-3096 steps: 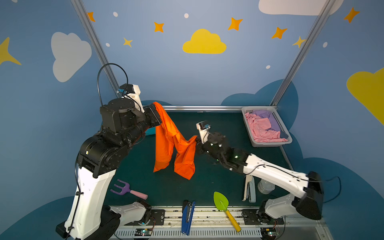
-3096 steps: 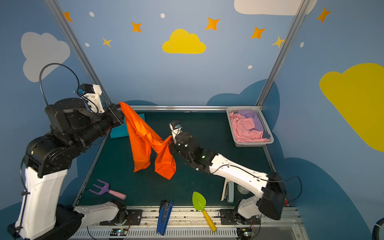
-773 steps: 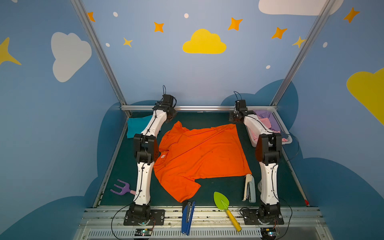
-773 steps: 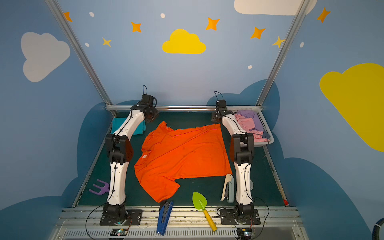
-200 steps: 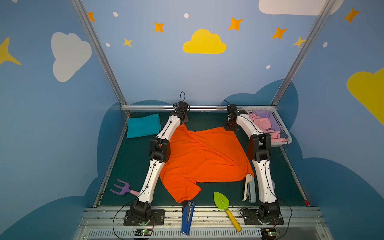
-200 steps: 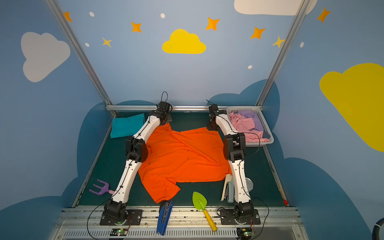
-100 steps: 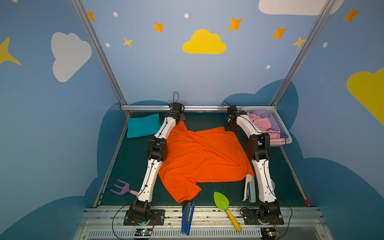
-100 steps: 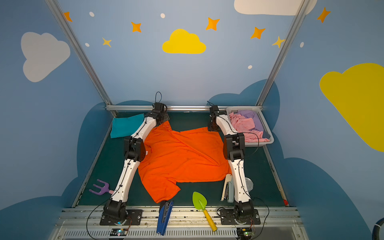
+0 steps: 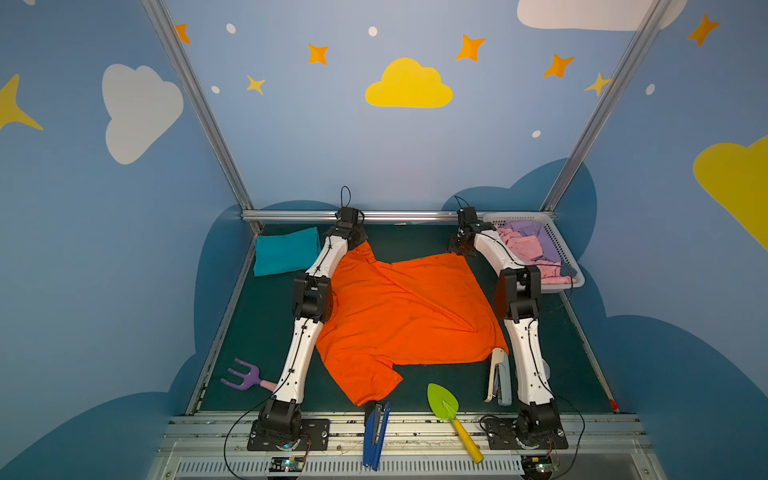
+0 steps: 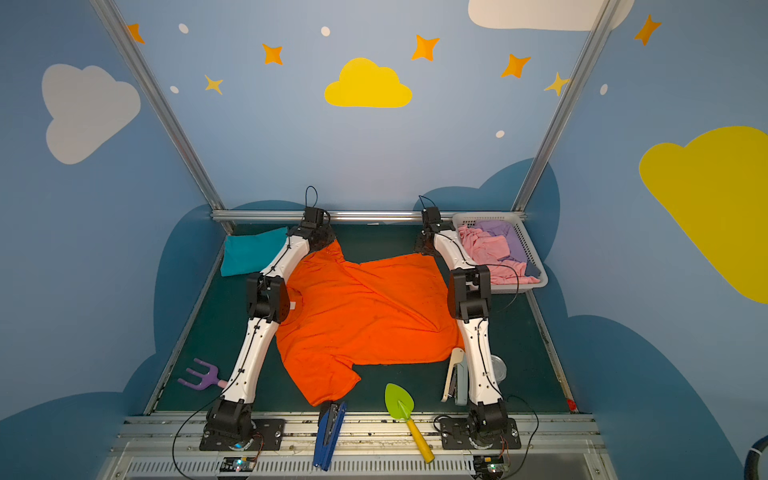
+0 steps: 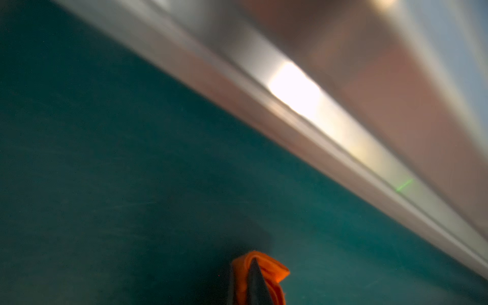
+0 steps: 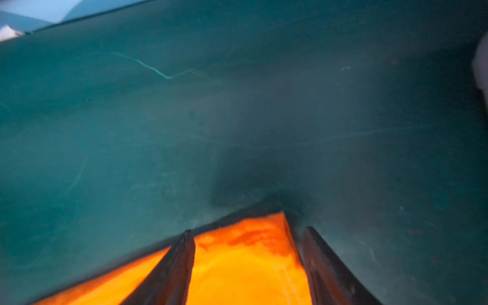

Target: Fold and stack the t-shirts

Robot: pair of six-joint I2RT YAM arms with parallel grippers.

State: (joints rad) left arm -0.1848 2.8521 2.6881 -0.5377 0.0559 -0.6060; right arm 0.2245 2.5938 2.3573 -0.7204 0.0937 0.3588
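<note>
**Halfway through folding**

The teal shirt (image 9: 284,251) lies folded at 10 o'clock on the bench (image 9: 415,237). The orange shirt (image 9: 407,316) lies spread at centre, long axis 9 to 3 o'clock, collar at 9. The left gripper (image 11: 254,266) pinches its far sleeve at 11 o'clock. The right gripper (image 12: 248,230) stands wide over the hem corner at 1 o'clock. Its folding and stacking are not yet done.

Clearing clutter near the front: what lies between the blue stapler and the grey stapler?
A green trowel with a yellow handle lies there, apart from both; both top views show it.
</note>
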